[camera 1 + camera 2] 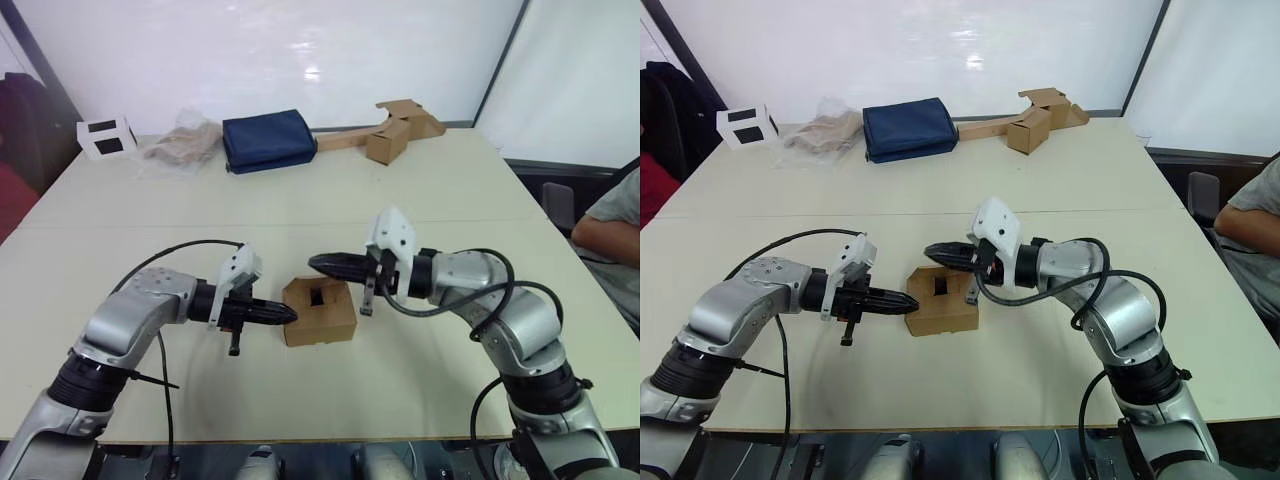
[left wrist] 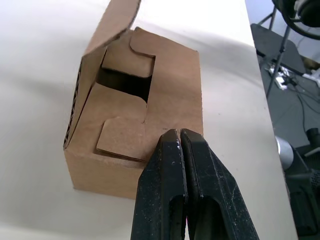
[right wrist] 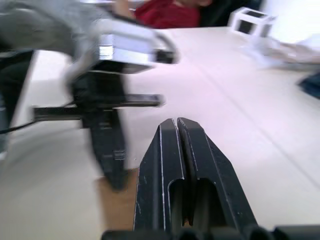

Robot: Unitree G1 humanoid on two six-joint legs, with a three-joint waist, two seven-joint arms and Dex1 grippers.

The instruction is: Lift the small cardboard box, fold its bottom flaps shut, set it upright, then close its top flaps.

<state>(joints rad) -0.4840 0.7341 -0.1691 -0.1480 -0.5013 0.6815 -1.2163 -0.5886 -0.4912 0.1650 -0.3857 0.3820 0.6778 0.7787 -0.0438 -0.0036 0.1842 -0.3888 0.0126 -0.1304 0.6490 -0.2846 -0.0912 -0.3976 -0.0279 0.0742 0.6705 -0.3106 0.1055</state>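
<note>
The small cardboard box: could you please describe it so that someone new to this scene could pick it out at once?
On the near part of the pale table, between the left gripper and right gripper, sits the small cardboard box. It is plain brown, with notched flaps folded over its upper face around a dark gap. The other brown cardboard lies at the far edge.

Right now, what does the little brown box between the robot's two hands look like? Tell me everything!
The small cardboard box is plain brown corrugated cardboard, roughly cube-shaped, sitting on the table near its front edge. The flaps on its upward side are folded in, with notched, stepped edges, leaving a dark gap in the middle. One flap sticks up at the rim. The left hand, shut, meets its left side; the right hand, shut, is just above its back edge.
</note>
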